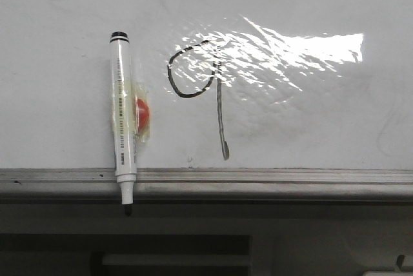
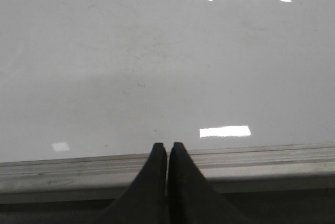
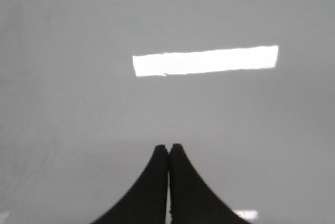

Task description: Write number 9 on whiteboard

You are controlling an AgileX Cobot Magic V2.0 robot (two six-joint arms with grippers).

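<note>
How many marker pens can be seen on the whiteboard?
1. The marker pen lies on the whiteboard, left of the number 9, with its black tip past the grey frame edge. The wrist views show no other pen.

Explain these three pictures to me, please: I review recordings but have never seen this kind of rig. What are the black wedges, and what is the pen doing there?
The machine is a robot with two arms, each ending in a gripper. The front view looks forward over a whiteboard with a grey metal frame edge. A black number 9 is drawn on it, partly under glare. Beside it lies a marker pen, uncapped, its tip past the frame edge, with a taped red piece on its barrel.

The other two pictures come from cameras on the wrists. The black wedges are the left gripper and the right gripper. Both have their jaws shut and hold nothing; the pen is free of both.
</note>
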